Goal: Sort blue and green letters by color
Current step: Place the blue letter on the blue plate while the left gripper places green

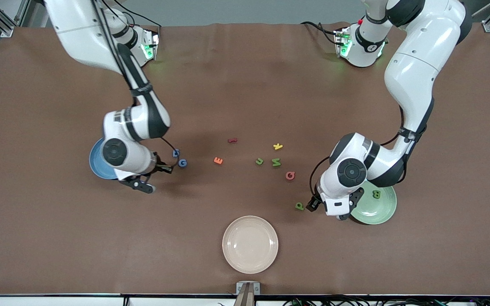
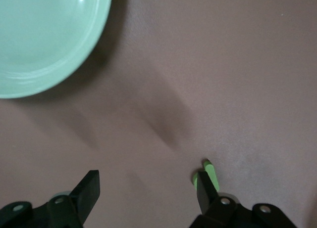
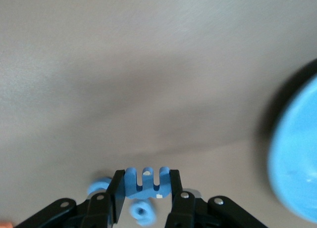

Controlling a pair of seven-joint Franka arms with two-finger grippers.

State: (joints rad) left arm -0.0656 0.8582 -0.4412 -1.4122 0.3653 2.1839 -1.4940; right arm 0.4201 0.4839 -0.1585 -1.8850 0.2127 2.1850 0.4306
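My right gripper is shut on a light blue comb-shaped letter, held up over the table between the blue plate and two more blue letters. In the front view this gripper hides its letter. My left gripper is open low over the mat, with nothing between its fingers. A green letter P lies just outside one finger. Two green letters lie mid-table. A dark green letter sits in the green plate.
Red, orange, yellow and pink letters lie scattered among the green ones. A beige plate stands nearest the front camera. The green plate's rim is close to my left gripper.
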